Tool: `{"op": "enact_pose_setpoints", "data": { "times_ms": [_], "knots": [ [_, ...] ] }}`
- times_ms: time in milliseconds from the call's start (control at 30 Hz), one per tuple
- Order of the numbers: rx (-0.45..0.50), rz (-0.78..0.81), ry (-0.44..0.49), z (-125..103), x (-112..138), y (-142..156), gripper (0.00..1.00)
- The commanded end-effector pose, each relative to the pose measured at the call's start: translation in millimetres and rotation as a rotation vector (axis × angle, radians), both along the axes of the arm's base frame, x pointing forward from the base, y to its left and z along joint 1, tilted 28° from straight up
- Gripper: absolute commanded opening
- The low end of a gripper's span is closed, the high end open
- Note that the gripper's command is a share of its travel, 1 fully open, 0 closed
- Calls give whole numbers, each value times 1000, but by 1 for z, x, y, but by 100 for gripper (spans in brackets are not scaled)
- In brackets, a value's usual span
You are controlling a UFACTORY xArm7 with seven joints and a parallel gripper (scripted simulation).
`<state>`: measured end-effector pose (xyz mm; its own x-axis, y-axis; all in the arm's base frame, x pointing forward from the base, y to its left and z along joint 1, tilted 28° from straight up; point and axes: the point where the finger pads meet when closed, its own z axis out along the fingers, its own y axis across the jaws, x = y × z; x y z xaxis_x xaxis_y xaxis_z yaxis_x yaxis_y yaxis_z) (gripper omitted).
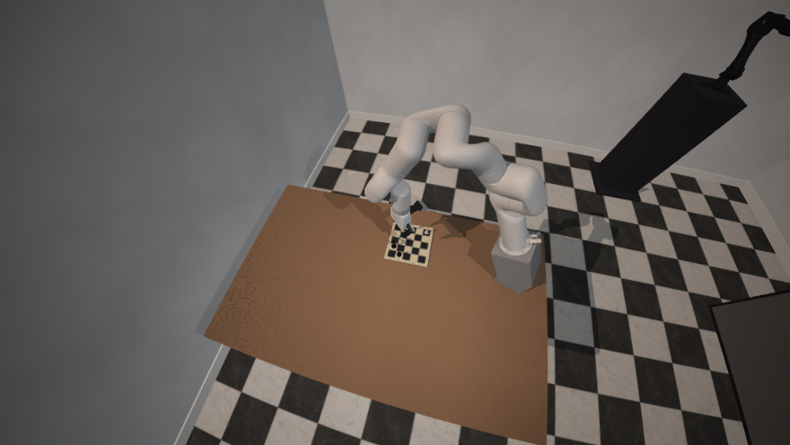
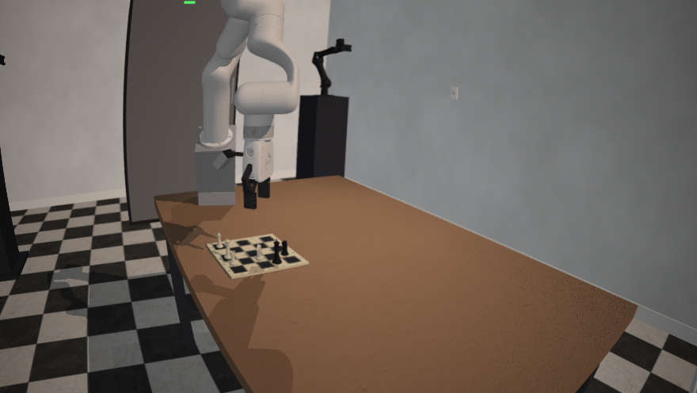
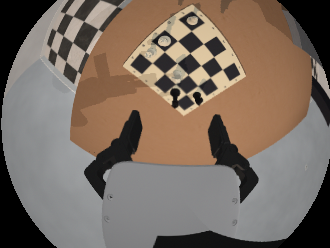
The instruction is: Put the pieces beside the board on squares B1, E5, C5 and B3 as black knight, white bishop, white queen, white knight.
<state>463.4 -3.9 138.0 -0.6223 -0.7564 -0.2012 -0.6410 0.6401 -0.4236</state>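
Observation:
A small chessboard lies on the brown table; it also shows in the overhead view and the wrist view. Several pieces stand on it. Two black pieces stand side by side at its near right edge; they show in the wrist view at the board's near corner. White pieces stand toward its left side, one at the far left corner. A pale piece stands near the middle. My gripper is open and empty, well above the board. In the wrist view its fingers hang spread over bare table.
The arm's grey base block sits at the table's far left corner. A black pedestal with a small dark arm stands beyond the table. A grey wall runs along the table's right side.

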Motion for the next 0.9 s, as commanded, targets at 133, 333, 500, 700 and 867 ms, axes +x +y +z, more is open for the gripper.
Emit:
{"op": "enact_pose_setpoints", "data": {
  "times_ms": [133,333,500,700,867],
  "knots": [
    [-6,-3,-6,28,-13,5,100],
    [-6,-3,-6,30,-14,5,100],
    [-6,-3,-6,30,-14,5,100],
    [-6,-3,-6,30,-14,5,100],
    [-6,-3,-6,30,-14,5,100]
  ]
}}
